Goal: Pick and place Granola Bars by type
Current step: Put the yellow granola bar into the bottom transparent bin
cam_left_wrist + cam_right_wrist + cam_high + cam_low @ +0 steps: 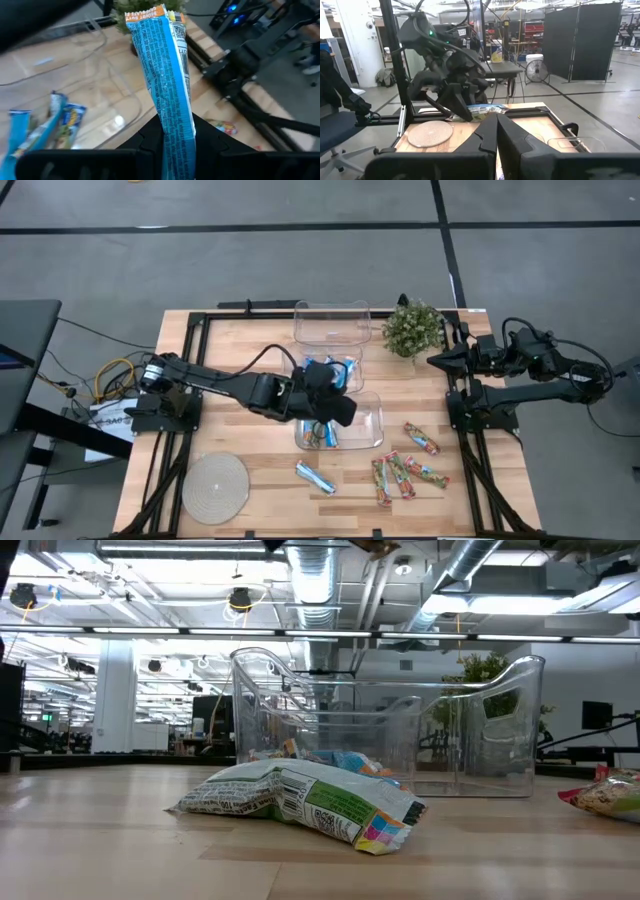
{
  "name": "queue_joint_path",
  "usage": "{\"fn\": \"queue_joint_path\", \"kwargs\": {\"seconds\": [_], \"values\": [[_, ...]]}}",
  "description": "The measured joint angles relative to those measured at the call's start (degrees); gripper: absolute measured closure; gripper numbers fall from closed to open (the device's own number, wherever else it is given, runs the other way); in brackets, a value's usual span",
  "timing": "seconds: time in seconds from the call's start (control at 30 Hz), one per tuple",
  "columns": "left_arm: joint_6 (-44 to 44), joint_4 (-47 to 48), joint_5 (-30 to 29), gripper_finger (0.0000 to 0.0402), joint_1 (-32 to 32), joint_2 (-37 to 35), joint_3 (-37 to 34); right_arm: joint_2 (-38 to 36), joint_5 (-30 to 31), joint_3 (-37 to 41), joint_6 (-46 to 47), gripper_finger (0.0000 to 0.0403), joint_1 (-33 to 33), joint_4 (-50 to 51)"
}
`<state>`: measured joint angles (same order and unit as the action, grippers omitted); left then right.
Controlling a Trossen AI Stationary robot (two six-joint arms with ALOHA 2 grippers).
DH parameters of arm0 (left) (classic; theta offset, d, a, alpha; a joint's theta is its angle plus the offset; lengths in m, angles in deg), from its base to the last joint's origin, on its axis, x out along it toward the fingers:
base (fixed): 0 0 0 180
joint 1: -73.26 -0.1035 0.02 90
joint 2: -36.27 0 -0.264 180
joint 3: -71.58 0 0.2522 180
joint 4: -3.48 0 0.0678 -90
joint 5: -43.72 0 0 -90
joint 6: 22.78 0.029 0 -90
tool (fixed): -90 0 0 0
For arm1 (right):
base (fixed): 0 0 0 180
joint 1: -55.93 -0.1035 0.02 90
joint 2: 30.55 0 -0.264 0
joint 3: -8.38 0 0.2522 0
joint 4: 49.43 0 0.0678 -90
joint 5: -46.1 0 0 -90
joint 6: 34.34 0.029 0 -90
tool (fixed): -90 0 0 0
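Above the clear bins (337, 370) the left gripper (175, 142) is pinching a blue granola bar (165, 75) only by its lower end, so it is risking a slip or landing in the wrong bin.

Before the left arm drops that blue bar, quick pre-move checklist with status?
1. Grip: left gripper is shut on the blue bar, which stands up between the fingers. Ok.
2. Position: in the high view the left gripper hangs over the middle clear bin, where other blue bars lie. Ok.
3. Exact height above the bin: cannot tell.
4. Right gripper is shut, holds nothing, and is parked at the table's right edge, clear of the bins. Ok.
5. Sorting left: loose bars lie on the table. Not ok yet.
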<state>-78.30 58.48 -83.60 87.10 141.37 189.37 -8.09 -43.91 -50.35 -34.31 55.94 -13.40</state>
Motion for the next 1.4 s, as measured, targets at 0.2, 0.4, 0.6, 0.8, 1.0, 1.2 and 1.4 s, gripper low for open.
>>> {"fn": "queue_joint_path", "kwargs": {"seconds": [0.2,0.4,0.6,0.8,1.0,1.2,1.4], "values": [[-0.4,-2.6,1.2,0.0338,-0.5,0.0,-1.3,0.0,0.0,0.0,0.0,0.0403,0.0,0.0],[-0.5,-2.6,1.0,0.0338,-0.5,0.0,-1.3,0.0,0.0,0.0,0.0,0.0403,0.0,0.0],[-0.6,-2.6,1.1,0.0338,-0.5,0.0,-1.3,0.0,0.0,0.0,0.0,0.0403,0.0,0.0],[-0.6,-2.6,1.1,0.0338,-0.5,0.0,-1.3,0.0,0.0,0.0,0.0,0.0403,0.0,0.0],[-0.5,-3.1,0.3,0.0338,-0.5,0.0,-1.3,0.0,0.0,0.0,0.0,0.0403,0.0,0.0],[-1.1,-6.3,-3.9,0.0338,-0.5,0.0,-1.3,0.0,0.0,0.0,0.0,0.0403,0.0,0.0],[-2.1,-7.8,-8.4,0.0338,-0.5,0.0,-1.3,0.0,0.0,0.0,0.0,0.0403,0.0,0.0]]}}
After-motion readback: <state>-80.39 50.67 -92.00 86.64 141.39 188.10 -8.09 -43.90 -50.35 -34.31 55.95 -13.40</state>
